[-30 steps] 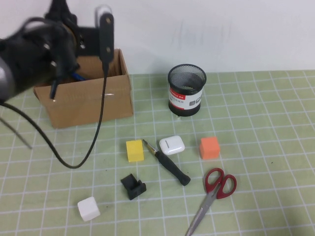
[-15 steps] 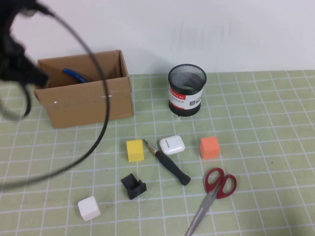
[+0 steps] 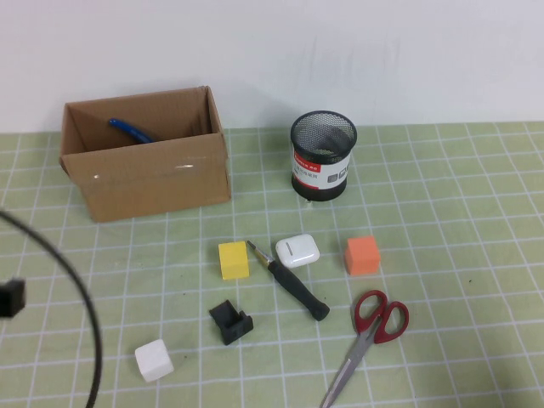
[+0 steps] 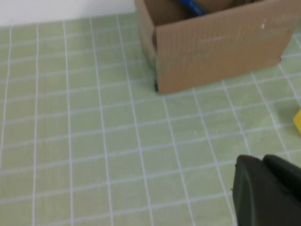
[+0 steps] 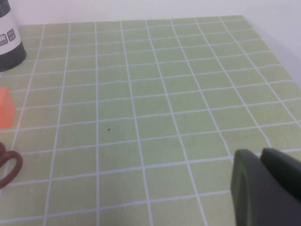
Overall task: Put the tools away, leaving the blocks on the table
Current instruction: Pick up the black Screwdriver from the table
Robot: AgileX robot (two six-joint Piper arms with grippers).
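Your blue-handled pliers (image 3: 129, 130) lay inside cardboard box (image 3: 144, 174) at table's (image 3: 459, 212) far left. Screwdriver (image 3: 289, 284) lay mid-table between yellow block (image 3: 233, 260) and white case (image 3: 297, 251). Scissors (image 3: 365, 335) lay near front edge, below orange block (image 3: 362, 255). White block (image 3: 153, 359) sat front left, near black plastic piece (image 3: 230, 322). Mesh cup (image 3: 323, 155) stood behind. Left gripper (image 4: 268, 193) hung above mat near box; right gripper (image 5: 265, 188) over bare right side. Claw state of both: shut, empty.

Bright, even light, soft short shadows; left wrist view slightly blurred
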